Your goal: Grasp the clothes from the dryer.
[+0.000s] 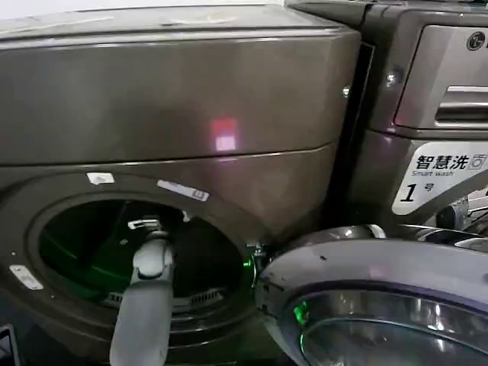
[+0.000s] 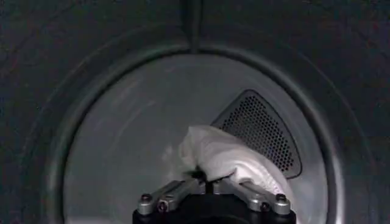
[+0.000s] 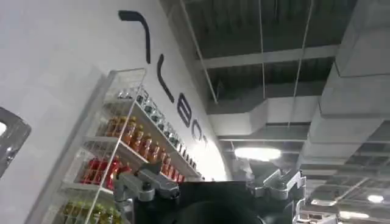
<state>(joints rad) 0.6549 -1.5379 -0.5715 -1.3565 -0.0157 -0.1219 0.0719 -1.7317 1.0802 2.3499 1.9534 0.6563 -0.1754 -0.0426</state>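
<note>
So our left arm is reaching through the round port of the dryer, the big dark bronze-grey machine with the small pink light on its front panel. In the head view the arm runs up from the bottom edge and into the dark drum mouth, so the left claw sits well inside the opening.

From the left wrist view we get the good look: the left claw has its fingers drawn together and pinched on the clothes, a small wad of white wrinkly fabric. The wad bunches up just past the fingertips and spreads off to one side, sitting in front of the drum's pale back wall and partly covering the lower corner of a perforated vent panel.

The dryer door hangs swung open on the robot's right, glass and chrome ring facing up at us. Next to the dryer stands another machine with a drawer panel and a white "1" sticker.

Our right claw is parked off the job, pointing up at a ceiling and a shelf of bottles, its fingers standing apart with nothing between them.
</note>
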